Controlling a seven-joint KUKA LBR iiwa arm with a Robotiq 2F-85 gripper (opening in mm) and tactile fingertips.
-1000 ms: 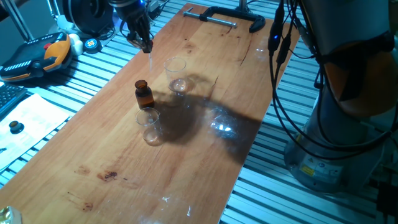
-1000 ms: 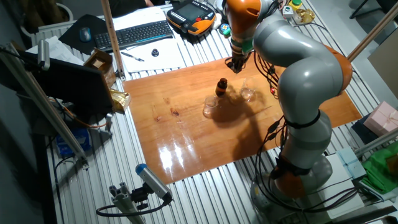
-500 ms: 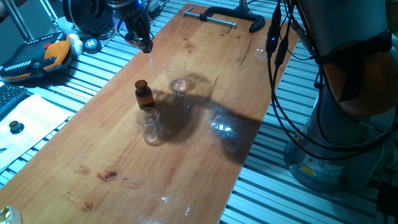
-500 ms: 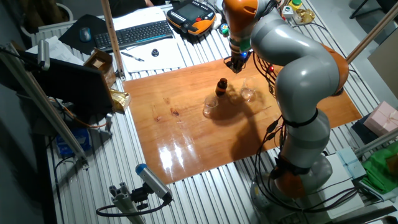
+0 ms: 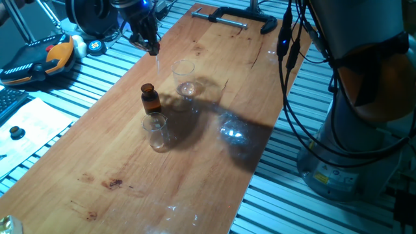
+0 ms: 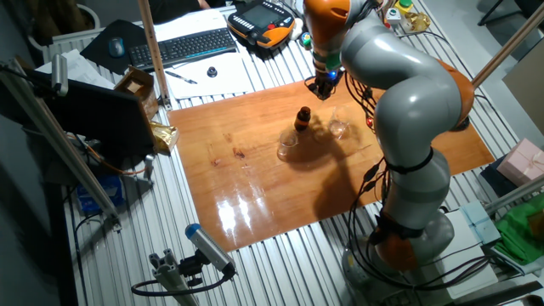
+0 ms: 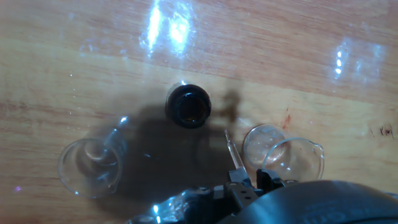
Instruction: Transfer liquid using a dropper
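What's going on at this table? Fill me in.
The arm's tool is raised above the wooden table, holding a thin clear glass dropper tip-down. Below stand a small amber-brown glass bottle, open at the top, and two clear glass beakers, one on either side of it. The dropper is in none of them.

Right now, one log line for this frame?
phase: carry | gripper: shut on dropper, raised above table | dropper tip: between brown bottle and beaker, in neither | second beaker: untouched
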